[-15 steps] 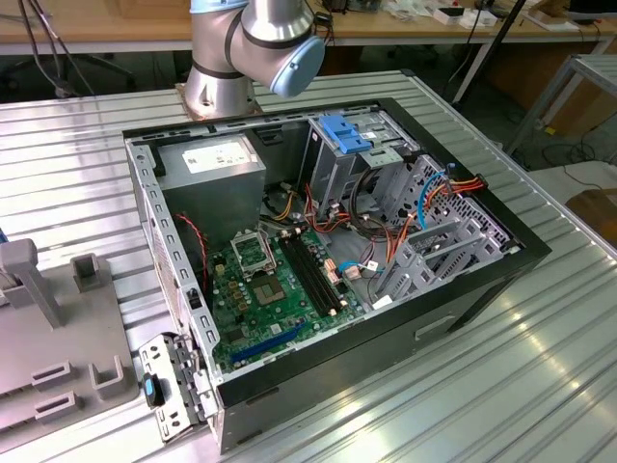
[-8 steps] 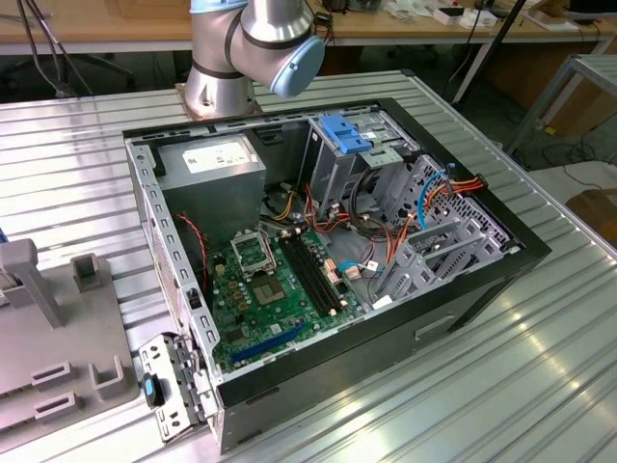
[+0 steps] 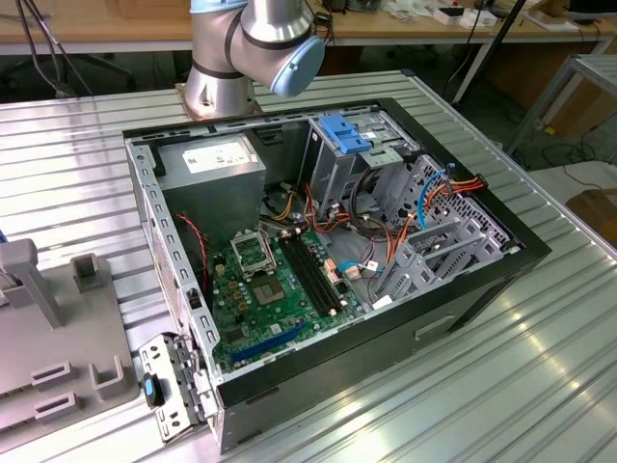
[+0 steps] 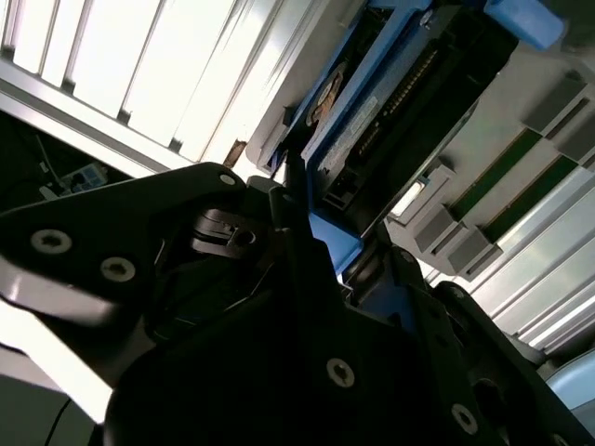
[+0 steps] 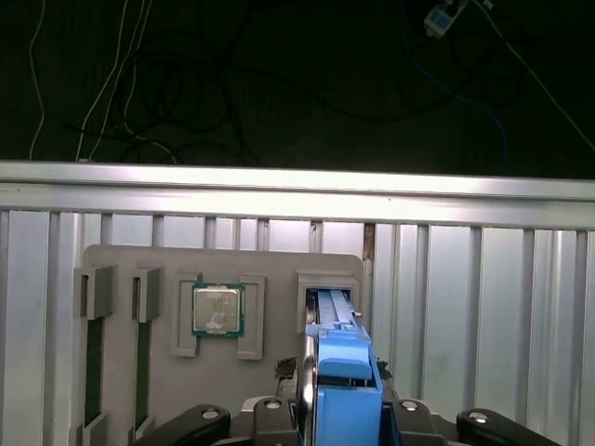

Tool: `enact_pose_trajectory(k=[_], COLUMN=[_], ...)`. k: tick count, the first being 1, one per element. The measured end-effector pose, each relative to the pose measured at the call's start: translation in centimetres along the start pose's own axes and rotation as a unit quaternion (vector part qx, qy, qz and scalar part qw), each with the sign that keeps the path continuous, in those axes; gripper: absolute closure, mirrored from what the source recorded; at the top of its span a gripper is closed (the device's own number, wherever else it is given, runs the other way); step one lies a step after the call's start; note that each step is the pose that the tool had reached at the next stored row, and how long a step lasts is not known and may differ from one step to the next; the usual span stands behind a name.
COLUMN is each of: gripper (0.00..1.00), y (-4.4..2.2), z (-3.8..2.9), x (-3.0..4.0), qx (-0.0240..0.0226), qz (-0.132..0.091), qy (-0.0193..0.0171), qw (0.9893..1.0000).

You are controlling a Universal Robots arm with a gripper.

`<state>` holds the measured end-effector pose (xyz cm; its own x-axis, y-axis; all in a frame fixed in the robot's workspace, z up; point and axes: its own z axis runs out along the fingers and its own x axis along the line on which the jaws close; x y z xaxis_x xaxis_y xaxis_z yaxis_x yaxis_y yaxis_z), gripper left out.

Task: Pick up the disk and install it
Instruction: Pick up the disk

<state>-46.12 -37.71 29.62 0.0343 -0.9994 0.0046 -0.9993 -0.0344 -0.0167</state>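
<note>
Nearest the cameras, the gripper [image 5: 342, 413] was closed on the disk [image 5: 342, 373], its dark fingers [image 4: 294, 216] pressed against the blue carrier rail on either side in the second wrist view. The disk [image 4: 390, 102] stood on edge between them, grey metal body and connector edge showing beside the blue plastic. In the first wrist view its far end reached the upright slot [image 5: 330, 299] of a grey fixture tray [image 5: 139, 265]; whether it sat in that slot or hung just clear of it could not be determined from this angle. Beside that slot on the tray lay a processor chip [image 5: 218, 309] in a square recess, and further along stood two narrow holders with green memory sticks [image 5: 93, 358]. The tray rested on a ribbed metal table [image 5: 465, 279], and beyond the table edge loose cables [image 5: 186, 93] lay on a dark floor. In the exterior view, the same kind of grey tray [image 3: 58, 338] sat at the exterior view's left, just beside an open computer case [image 3: 482, 289] lying on its side. Inside the case were the green motherboard [image 3: 270, 289], the power supply [image 3: 212, 164] and a grey drive cage with a blue bracket [image 3: 344, 132] on top. The arm's base [image 3: 251, 48] stood behind the case.
</note>
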Motion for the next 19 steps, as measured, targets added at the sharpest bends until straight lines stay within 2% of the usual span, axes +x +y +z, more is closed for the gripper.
enact_pose_trajectory(k=[19], gripper=[0.63], y=[0.01], z=[0.13], x=[-0.07], qx=[0.0007], qz=[0.0], qy=[0.0], qw=[1.0])
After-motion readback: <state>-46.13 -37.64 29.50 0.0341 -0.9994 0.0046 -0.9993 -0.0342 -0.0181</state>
